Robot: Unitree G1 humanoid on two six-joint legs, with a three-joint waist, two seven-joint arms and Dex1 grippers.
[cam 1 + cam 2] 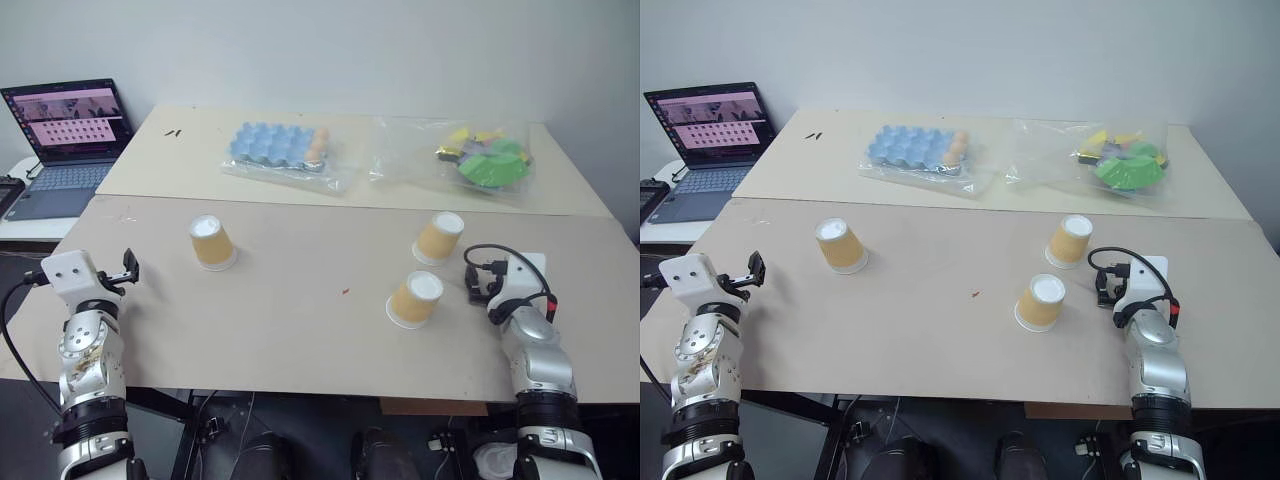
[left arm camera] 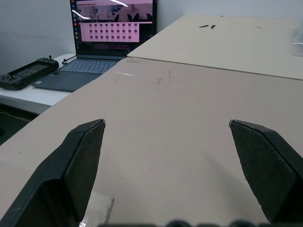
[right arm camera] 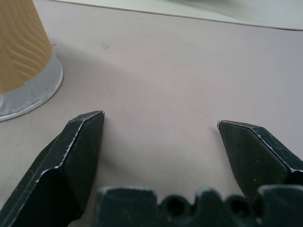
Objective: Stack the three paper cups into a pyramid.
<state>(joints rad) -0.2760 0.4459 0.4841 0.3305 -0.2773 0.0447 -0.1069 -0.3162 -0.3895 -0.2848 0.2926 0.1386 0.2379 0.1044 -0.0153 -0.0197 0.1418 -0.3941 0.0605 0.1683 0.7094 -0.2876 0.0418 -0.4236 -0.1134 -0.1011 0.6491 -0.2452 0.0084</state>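
On the bench [image 1: 300,320] three paper cups stand upside down, apart: one on the left [image 1: 212,243], two on the right [image 1: 439,238] [image 1: 415,299]. Both the left pincer [image 2: 165,137] and the right pincer [image 3: 161,124] gape wide and empty. The cups look light and easily crushed, so I would grip gently across the tan mid-wall.

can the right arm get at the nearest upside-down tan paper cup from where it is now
Probably yes. The right gripper is open and empty, and the near tan paper cup stands upside down beside it on the beige table, with bare surface between them. The second cup stands apart, farther back.
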